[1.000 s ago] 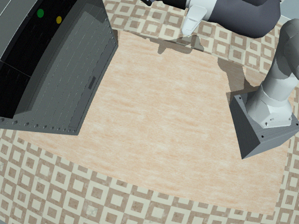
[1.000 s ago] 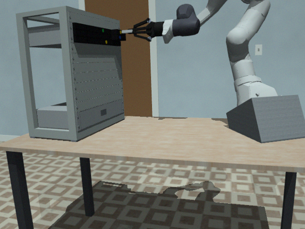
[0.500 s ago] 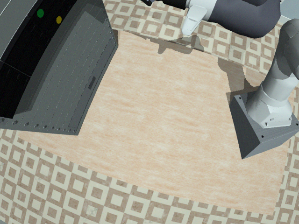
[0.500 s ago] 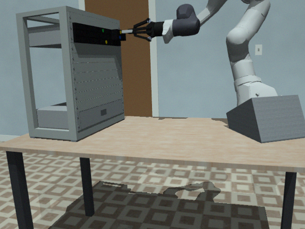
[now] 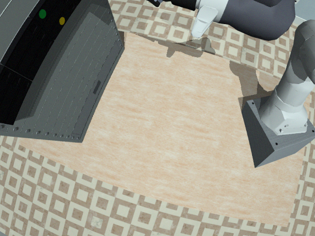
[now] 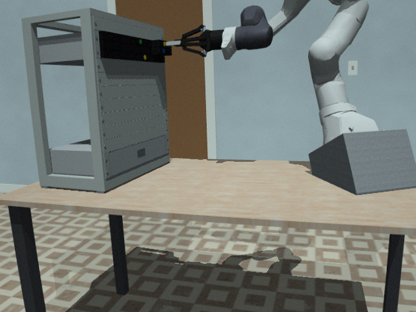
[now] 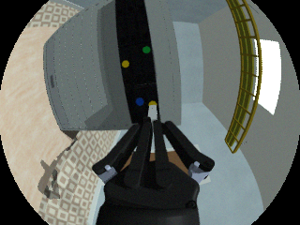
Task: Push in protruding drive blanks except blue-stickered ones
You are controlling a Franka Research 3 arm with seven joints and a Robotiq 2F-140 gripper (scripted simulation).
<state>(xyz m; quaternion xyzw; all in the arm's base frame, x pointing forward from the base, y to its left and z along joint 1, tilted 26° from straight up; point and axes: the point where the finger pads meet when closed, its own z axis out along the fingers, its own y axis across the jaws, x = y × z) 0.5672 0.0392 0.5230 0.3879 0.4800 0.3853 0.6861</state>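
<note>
- The grey rack (image 6: 90,101) stands at the left end of the counter (image 6: 234,188), with its front facing the arm.
- A black row of drive blanks (image 6: 130,50) runs across the top of the rack's front, marked with green (image 6: 140,41), yellow (image 6: 144,56) and blue (image 6: 163,51) stickers.
- The pincer (image 6: 173,43) is closed tight and holds nothing.
- Its tips meet the yellow-stickered blank (image 6: 157,44) at the row's right end, just above the blue sticker.
</note>
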